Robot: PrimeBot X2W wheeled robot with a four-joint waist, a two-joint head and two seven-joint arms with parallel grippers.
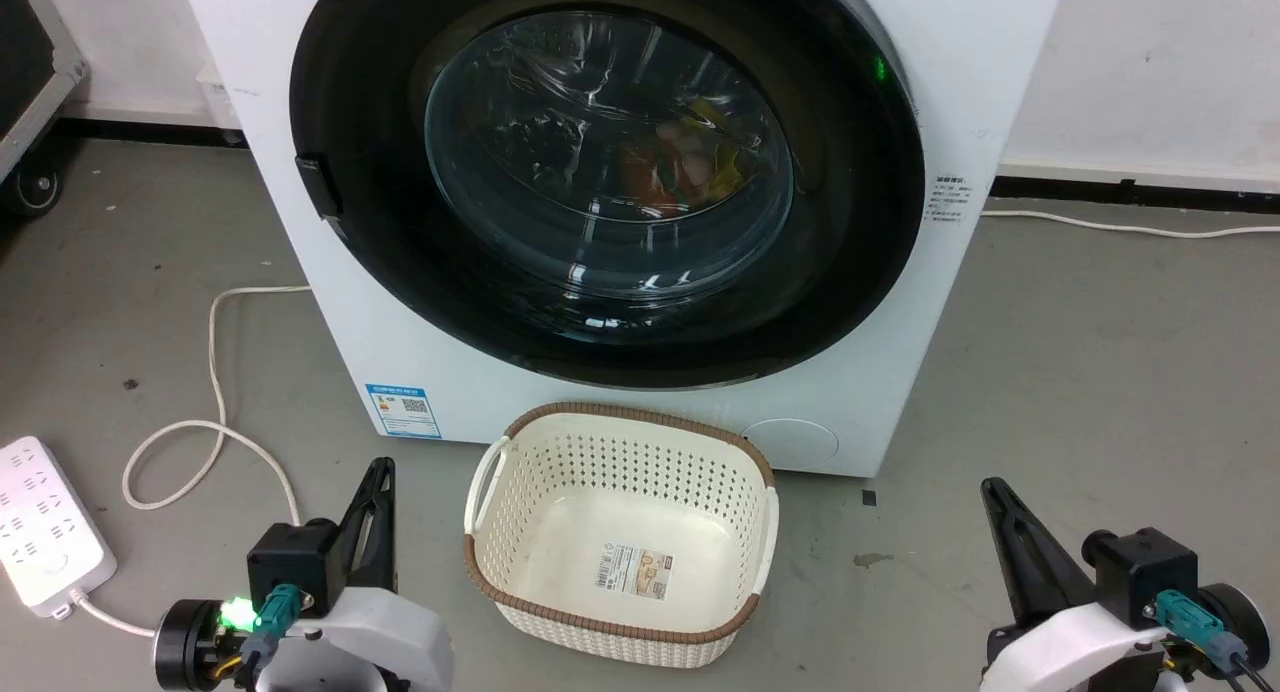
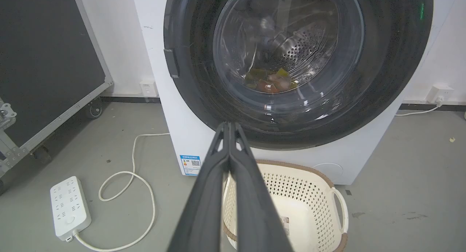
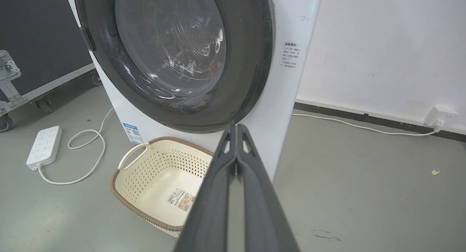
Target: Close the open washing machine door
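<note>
The washing machine point(image 1: 420, 362) is a big white front-loader standing on the grey floor. Its door point(image 1: 610, 162), with a wide glossy black rim and bulging glass, lies flat against the machine's front, with coloured laundry visible through the glass. In the left wrist view the door point(image 2: 291, 55) faces me, handle notch on its left rim. My left gripper point(image 1: 375, 472) is shut and empty, low at the left, apart from the machine. My right gripper point(image 1: 990, 487) is shut and empty at the lower right. Both point toward the door point(image 3: 174, 51).
A cream perforated basket point(image 1: 640, 412) with a brown rim stands on the floor right before the machine, between the grippers. A white power strip point(image 1: 45, 522) and looped cable lie at the left. A black wheeled case point(image 2: 47, 62) stands far left. Open floor lies to the right.
</note>
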